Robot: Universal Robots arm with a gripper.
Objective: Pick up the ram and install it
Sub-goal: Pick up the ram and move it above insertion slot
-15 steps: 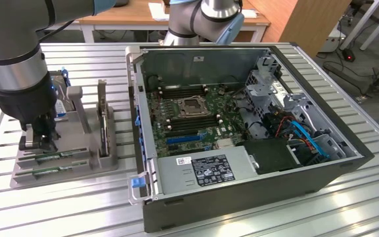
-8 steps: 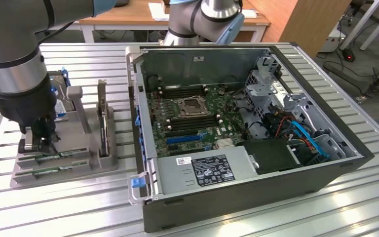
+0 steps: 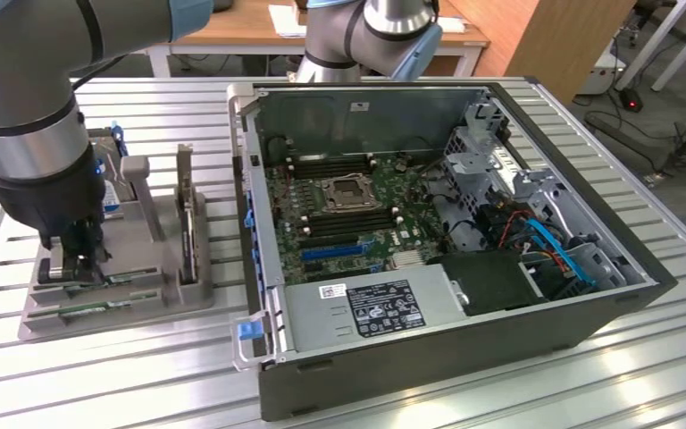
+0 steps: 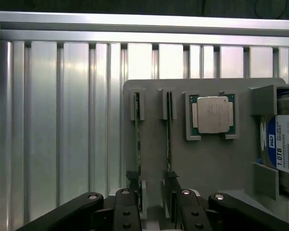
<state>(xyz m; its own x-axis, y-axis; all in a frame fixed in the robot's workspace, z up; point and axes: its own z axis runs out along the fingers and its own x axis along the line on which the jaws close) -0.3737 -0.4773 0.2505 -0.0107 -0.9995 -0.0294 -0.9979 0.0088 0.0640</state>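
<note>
Closest to lens: grey robot arm (image 3: 33,152), bulky, at the exterior view's upper left. Surface is a ribbed aluminium table (image 3: 104,393).

Left to right on the table:
- Grey parts tray (image 3: 188,288) sits at centre left.
- Open black PC case (image 3: 439,357) takes the middle and right of frame.
- Inside it the motherboard (image 3: 343,223) is exposed, with the CPU socket (image 3: 352,191) mid-board.
- Grey power supply (image 3: 361,308) with a label lies at the case's lower edge.
- Blue cables (image 3: 557,250) run toward the right.

Room: wooden desk (image 3: 236,40) along the top edge. Grey floor (image 3: 677,206) with dark cables and furniture legs at upper right.

Arm pose: forearm near vertical at the exterior view's left, wrist pointing straight down over the tray's front end. Gripper (image 3: 81,266) sits low, just above the tray.

Wrist view: jaws part open, nothing clamped between them. 2 sticks stand on edge in parallel tray slots, one ram stick (image 4: 137,144) and the other ram stick (image 4: 169,139). Each black finger (image 4: 127,207) overlaps 1 stick's near end; contact unclear. Also in the tray: a CPU (image 4: 212,114) in its pocket, then a hard drive (image 4: 284,144) with a blue label at the tray's edge.
</note>
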